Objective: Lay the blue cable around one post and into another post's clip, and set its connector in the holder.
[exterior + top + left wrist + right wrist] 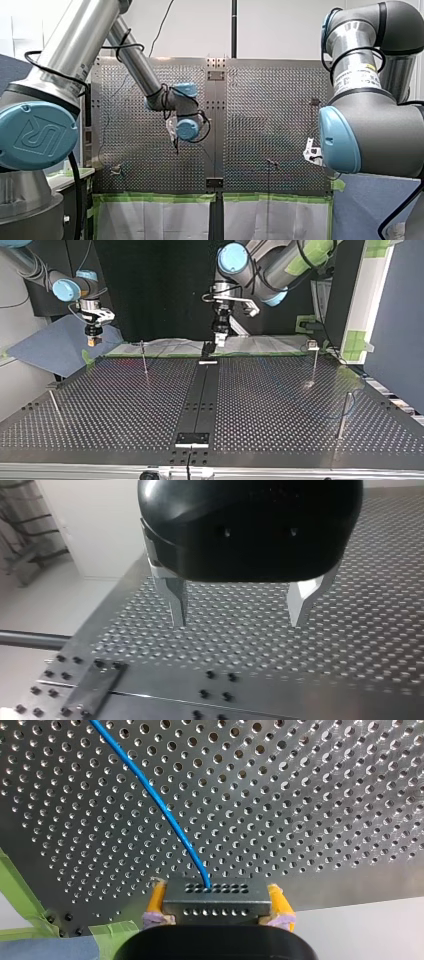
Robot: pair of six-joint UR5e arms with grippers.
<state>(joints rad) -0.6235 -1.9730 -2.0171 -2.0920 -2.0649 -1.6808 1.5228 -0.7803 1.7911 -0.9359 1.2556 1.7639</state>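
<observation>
In the right wrist view my right gripper [215, 890] is shut, its yellow pads [156, 900] clamping a dark block connector [210, 906]. The blue cable [150, 790] leaves the connector's top and runs away over the perforated plate. In the top view this gripper [92, 341] hangs above the table's far left corner. My left gripper [240, 615] stands open with nothing between its metal fingers [176, 602], hovering over the plate near the centre strip [219, 340]. Thin posts stand on the table [144, 357] [343, 412]; one post [314, 362] carries a small clip on top.
A black strip [205, 390] runs down the table's middle, with a small bracket [192, 439] at its near end in the top view. Another post [55, 402] leans at the top view's left edge. Green tape [160, 197] lines the table edge nearest the arms.
</observation>
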